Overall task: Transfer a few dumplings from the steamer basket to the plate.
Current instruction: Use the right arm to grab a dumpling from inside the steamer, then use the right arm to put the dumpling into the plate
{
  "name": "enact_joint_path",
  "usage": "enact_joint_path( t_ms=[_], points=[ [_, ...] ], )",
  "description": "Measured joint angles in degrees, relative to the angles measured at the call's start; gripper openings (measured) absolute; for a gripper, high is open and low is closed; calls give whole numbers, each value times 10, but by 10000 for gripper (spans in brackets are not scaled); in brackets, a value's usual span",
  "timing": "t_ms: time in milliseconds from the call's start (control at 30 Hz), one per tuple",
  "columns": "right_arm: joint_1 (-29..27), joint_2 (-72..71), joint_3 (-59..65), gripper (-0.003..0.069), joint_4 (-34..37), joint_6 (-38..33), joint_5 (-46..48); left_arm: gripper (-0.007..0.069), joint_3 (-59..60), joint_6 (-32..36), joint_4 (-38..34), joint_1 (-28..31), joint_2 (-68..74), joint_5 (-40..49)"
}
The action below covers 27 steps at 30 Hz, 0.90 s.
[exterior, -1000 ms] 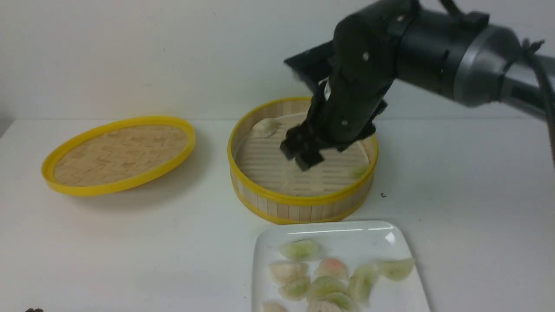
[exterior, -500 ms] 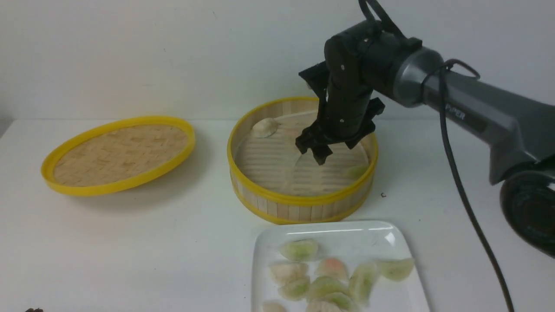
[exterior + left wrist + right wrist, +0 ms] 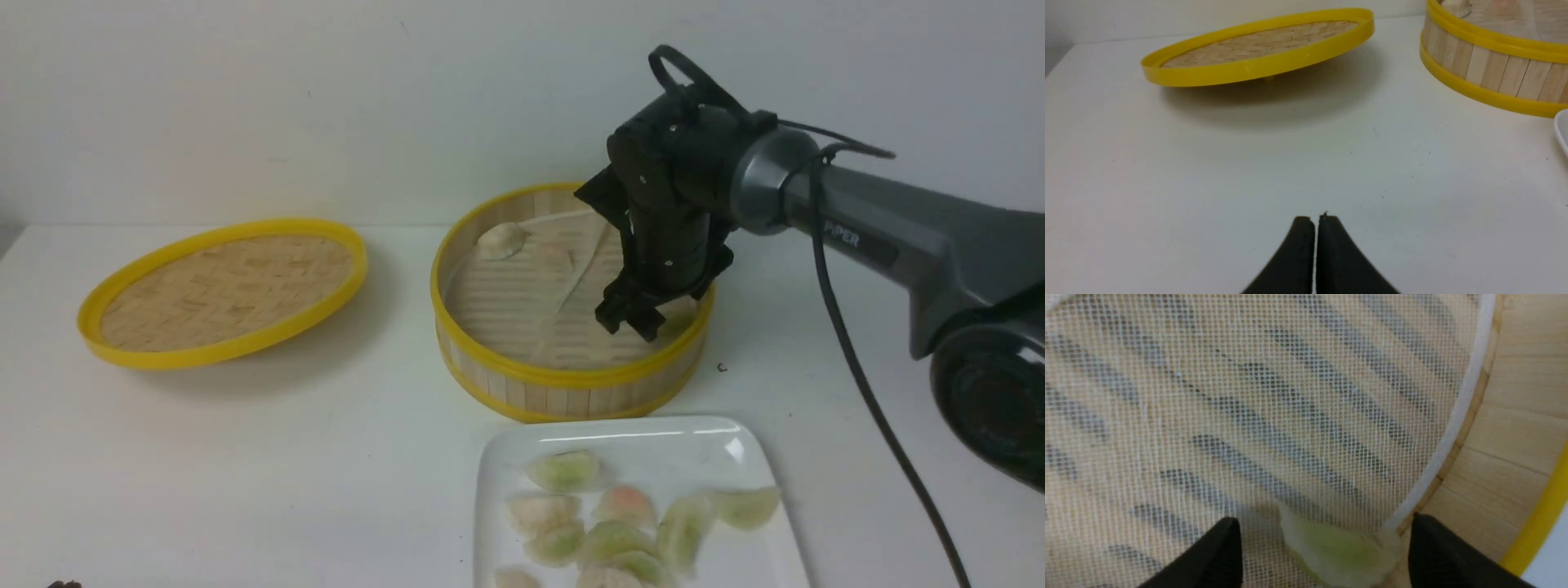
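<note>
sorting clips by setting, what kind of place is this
Likely a robot lab's test bench, not a real kitchen: a white table against a plain wall, with the right gripper reaching into a steamer basket beside a plate.

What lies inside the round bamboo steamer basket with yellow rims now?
On its white mesh liner: a whitish dumpling, a faint pinkish dumpling, and a pale green dumpling under the open right end effector. The arm hides part of the liner.
</note>
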Motion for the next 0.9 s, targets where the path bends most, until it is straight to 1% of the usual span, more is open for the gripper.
enact_joint_path(
  t_ms=[100,167,200,267,300,333,367,400,467,600,667,700,767,833,900],
  points=[
    [0,5,-1,492,-2,-3,1,-6,0,0,0,0,0,0],
    [0,7,-3,456,4,-3,2,-6,0,0,0,0,0,0],
    [0,7,-3,414,9,-3,2,-6,0,0,0,0,0,0],
    [1,7,-4,307,22,-1,2,-6,0,0,0,0,0,0],
    [1,7,-4,211,27,1,2,-6,0,0,0,0,0,0],
    [1,7,-4,176,28,1,2,-6,0,0,0,0,0,0],
    [2,7,-4,125,28,1,2,-6,0,0,0,0,0,0],
    [2,7,-6,105,28,1,1,-6,0,0,0,0,0,0],
    [3,7,-15,94,34,3,1,-6,0,0,0,0,0,0],
    [3,-32,-27,94,81,6,3,-6,0,0,0,0,0,0],
    [3,-73,-22,94,106,9,4,-6,0,0,0,0,0,0],
    [3,-73,-22,94,106,9,4,-6,0,0,0,0,0,0],
    [5,-138,8,94,144,14,4,-6,0,0,0,0,0,0],
    [7,-167,32,94,166,14,4,-6,0,0,0,0,0,0],
    [15,-227,99,94,216,9,4,-6,0,0,0,0,0,0]
  ],
)
